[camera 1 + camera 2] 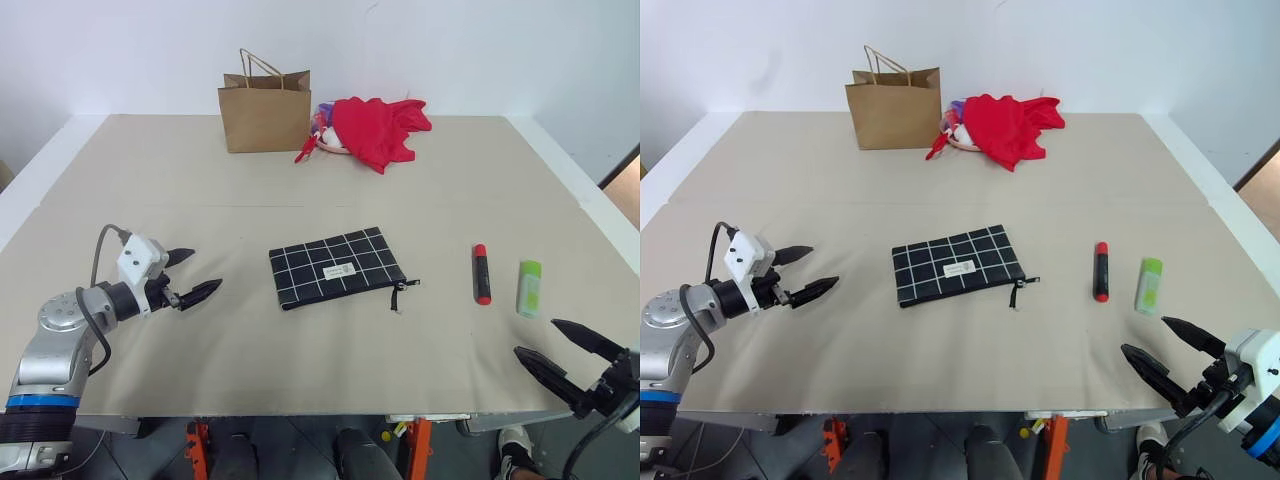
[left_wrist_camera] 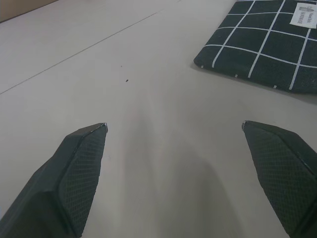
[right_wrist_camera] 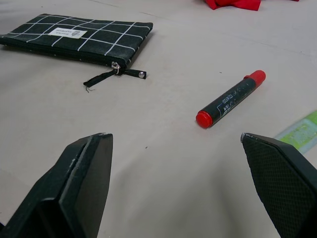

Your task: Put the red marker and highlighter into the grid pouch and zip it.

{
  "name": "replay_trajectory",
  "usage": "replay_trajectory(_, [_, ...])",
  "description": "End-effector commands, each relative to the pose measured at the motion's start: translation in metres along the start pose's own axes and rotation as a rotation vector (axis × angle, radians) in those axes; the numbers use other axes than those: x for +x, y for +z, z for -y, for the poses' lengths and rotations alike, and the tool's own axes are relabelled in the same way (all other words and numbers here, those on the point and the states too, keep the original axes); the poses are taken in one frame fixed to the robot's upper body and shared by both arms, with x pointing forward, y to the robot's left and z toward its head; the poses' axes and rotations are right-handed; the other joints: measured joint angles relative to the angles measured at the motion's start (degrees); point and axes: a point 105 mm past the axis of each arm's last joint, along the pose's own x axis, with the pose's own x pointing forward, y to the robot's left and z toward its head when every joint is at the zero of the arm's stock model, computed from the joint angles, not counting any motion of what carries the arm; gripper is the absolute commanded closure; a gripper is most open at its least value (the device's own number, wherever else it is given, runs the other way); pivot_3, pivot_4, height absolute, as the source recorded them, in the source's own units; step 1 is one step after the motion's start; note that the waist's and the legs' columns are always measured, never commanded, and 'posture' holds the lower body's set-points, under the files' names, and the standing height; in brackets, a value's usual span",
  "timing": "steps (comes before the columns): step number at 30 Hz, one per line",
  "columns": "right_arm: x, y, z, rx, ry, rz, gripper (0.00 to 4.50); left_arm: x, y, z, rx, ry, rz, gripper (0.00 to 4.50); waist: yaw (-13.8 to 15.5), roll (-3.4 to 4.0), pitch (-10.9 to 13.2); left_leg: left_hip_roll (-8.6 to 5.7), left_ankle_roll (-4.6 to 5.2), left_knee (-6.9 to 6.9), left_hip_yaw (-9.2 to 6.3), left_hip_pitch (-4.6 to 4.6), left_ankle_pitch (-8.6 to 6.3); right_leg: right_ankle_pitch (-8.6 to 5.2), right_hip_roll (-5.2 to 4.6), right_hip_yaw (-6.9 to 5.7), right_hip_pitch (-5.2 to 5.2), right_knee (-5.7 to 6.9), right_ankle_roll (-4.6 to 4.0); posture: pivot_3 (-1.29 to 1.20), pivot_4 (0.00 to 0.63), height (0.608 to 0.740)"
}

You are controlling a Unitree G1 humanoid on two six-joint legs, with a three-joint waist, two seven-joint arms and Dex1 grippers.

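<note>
Black grid pouch (image 1: 336, 266) zipped flat, both tools spread wide, empty.
I judge red marker (image 1: 481, 273) light, rigid, slick: right tool (image 1: 556, 353) pinches mid-barrel; highlighter (image 1: 529, 288) across its width.

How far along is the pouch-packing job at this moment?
Nothing looks done. The red marker and highlighter lie on the table right of the grid pouch, which lies flat with its zipper apparently shut. Left gripper and right gripper are open and empty. Opening, loading and zipping remain.
</note>
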Motion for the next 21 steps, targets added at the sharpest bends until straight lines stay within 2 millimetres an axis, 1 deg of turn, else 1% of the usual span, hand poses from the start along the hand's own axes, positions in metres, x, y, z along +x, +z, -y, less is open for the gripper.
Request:
replay_trajectory(1, [-0.003, 0.008, 0.0, -0.063, 0.026, 0.0, 0.04, -0.005, 0.014, -0.004, 0.043, -0.01, 0.029, 0.0, 0.0, 0.0, 0.0, 0.0, 0.0, 0.0, 0.0, 0.0, 0.0, 0.0, 0.0, 0.0, 0.0, 0.0, 0.0, 0.0, 0.15, 0.74])
replay_trajectory(4, [-0.003, 0.005, -0.002, -0.073, 0.051, -0.014, 0.04, -0.002, 0.017, 0.001, 0.055, -0.069, 0.033, 0.0, 0.0, 0.0, 0.0, 0.0, 0.0, -0.01, 0.0, 0.0, 0.0, 0.0, 0.0, -0.01, 0.0, 0.0, 0.0, 0.0, 0.15, 0.74])
replay_trajectory(11, [-0.005, 0.003, 0.0, -0.068, 0.045, -0.01, 0.04, 0.004, 0.019, 0.006, 0.057, -0.112, 0.047, 0.0, -0.01, 0.01, 0.0, 0.0, 0.0, 0.0, 0.0, 0.0, 0.0, 0.0, 0.0, -0.01, 0.01, 0.0, 0.0, 0.0, 0.15, 0.74])
replay_trajectory(14, [-0.003, 0.004, -0.001, -0.063, 0.045, -0.001, 0.04, 0.006, 0.016, 0.016, 0.047, -0.146, 0.047, 0.0, 0.0, 0.01, 0.0, 0.0, 0.0, 0.0, 0.0, 0.0, 0.0, 0.0, 0.0, -0.01, 0.02, 0.0, 0.0, 0.0, 0.15, 0.74])
replay_trajectory(18, [0.002, 0.007, -0.003, -0.058, 0.056, 0.012, 0.04, 0.007, 0.015, 0.02, 0.043, -0.162, 0.047, 0.0, -0.01, 0.01, 0.0, 0.0, 0.0, 0.0, 0.0, 0.0, 0.0, 0.0, 0.0, -0.01, 0.02, 0.0, 0.0, 0.0, 0.15, 0.74])
replay_trajectory(21, [0.013, 0.016, -0.012, -0.044, 0.1, 0.033, 0.04, 0.009, 0.018, 0.028, 0.057, -0.216, 0.05, 0.0, 0.0, 0.01, -0.01, 0.0, 0.0, 0.02, 0.0, 0.0, 0.0, 0.01, 0.0, -0.01, 0.03, 0.0, 0.0, 0.0, 0.15, 0.74])
